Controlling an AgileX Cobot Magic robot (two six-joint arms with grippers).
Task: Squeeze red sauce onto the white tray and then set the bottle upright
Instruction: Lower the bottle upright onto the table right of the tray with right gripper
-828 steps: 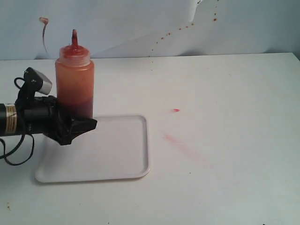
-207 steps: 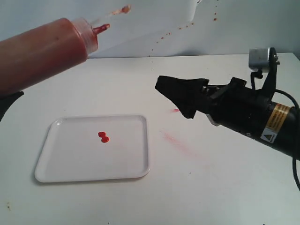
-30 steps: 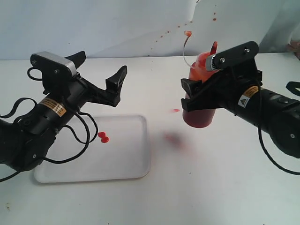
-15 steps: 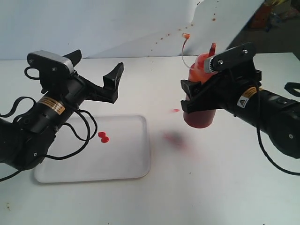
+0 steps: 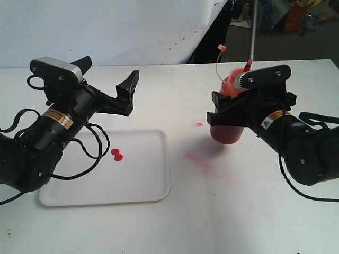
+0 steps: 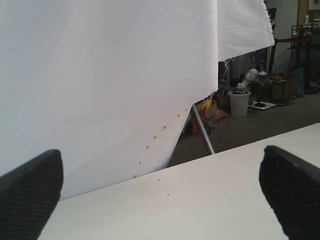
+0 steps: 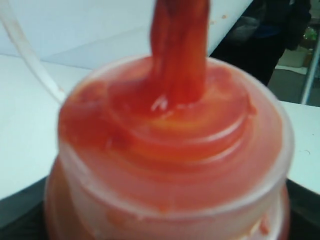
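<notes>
The bottle (image 5: 226, 129), translucent orange-red with a red nozzle, stands nearly upright just right of the table's middle, and my right gripper (image 5: 228, 114) is shut on its body. Whether its base touches the table I cannot tell. The right wrist view is filled by the bottle's smeared cap (image 7: 170, 150). On the white tray (image 5: 132, 180) at the front left lie two joined blobs of red sauce (image 5: 117, 154). My left gripper (image 5: 108, 79) hovers above the tray's far edge, open. Its fingertips (image 6: 30, 192) stand wide apart with only bare table between them.
A faint pale-red smear (image 5: 197, 157) and a small red spot (image 5: 198, 124) mark the table between tray and bottle. The white backdrop sheet (image 5: 132, 32) hangs behind the table. Beside it a dark room and a metal pole (image 5: 253, 32) show. Black cables (image 5: 95, 153) loop under the left arm.
The right gripper has dipped and shifted slightly right with the bottle, its shadow drawing closer beneath. The backdrop sheet has swung aside at the right. The left arm has barely moved.
</notes>
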